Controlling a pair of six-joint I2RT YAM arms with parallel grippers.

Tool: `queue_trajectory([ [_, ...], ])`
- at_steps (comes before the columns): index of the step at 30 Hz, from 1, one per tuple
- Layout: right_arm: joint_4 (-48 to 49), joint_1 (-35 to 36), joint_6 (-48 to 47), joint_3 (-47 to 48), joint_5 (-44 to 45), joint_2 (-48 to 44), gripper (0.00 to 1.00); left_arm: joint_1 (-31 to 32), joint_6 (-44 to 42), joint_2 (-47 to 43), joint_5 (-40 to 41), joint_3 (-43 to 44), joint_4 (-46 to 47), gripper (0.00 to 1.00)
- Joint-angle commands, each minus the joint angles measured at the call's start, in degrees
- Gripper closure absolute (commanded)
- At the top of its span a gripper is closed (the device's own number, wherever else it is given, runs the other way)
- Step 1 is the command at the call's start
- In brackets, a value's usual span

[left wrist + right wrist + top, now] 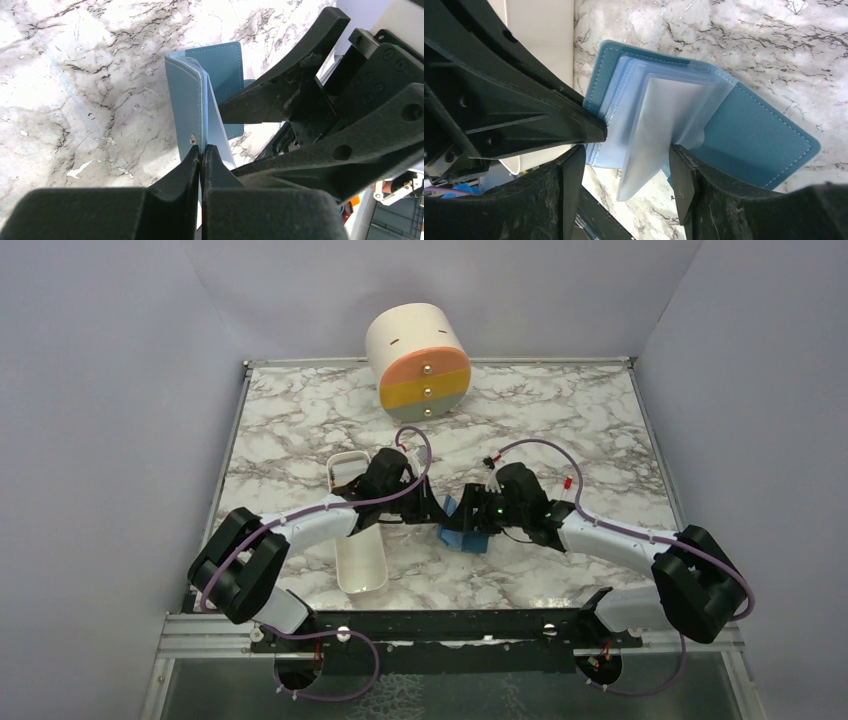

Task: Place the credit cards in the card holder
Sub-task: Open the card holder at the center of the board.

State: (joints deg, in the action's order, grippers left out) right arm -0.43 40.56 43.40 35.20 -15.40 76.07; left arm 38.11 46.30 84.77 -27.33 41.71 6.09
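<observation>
The blue card holder (462, 532) stands open in the middle of the table. In the left wrist view my left gripper (201, 150) is shut on the edge of its cover (187, 95), beside the snap stud. In the right wrist view the holder (754, 135) is spread open, showing its clear plastic sleeves (659, 120). My right gripper (626, 170) is open, with one loose sleeve hanging between its fingers (679, 175). The left gripper's finger (549, 115) presses the holder's left flap. In the top view the two grippers (428, 508) (472, 516) meet at the holder. No credit cards show.
A long white tray (362, 565) lies under the left arm; it also shows in the right wrist view (541, 30). A cream cylinder with orange, yellow and grey drawers (420, 360) stands at the back. The table's metal edge runs along the front.
</observation>
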Motion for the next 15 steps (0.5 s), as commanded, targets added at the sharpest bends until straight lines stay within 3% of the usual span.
queue_trajectory([
  [1,1.48,0.40,0.43,-1.08,0.49,0.42,0.39,0.33,-0.17,-2.31,0.91,0.63,0.70,1.00],
  [10,2.99,0.40,0.63,-1.49,0.49,3.98,0.43,0.30,0.70,-2.68,0.24,-0.19,1.06,1.00],
  [15,3.23,0.40,0.64,-2.29,1.86,4.52,0.47,0.30,0.61,-2.92,0.17,-0.49,1.10,0.94],
])
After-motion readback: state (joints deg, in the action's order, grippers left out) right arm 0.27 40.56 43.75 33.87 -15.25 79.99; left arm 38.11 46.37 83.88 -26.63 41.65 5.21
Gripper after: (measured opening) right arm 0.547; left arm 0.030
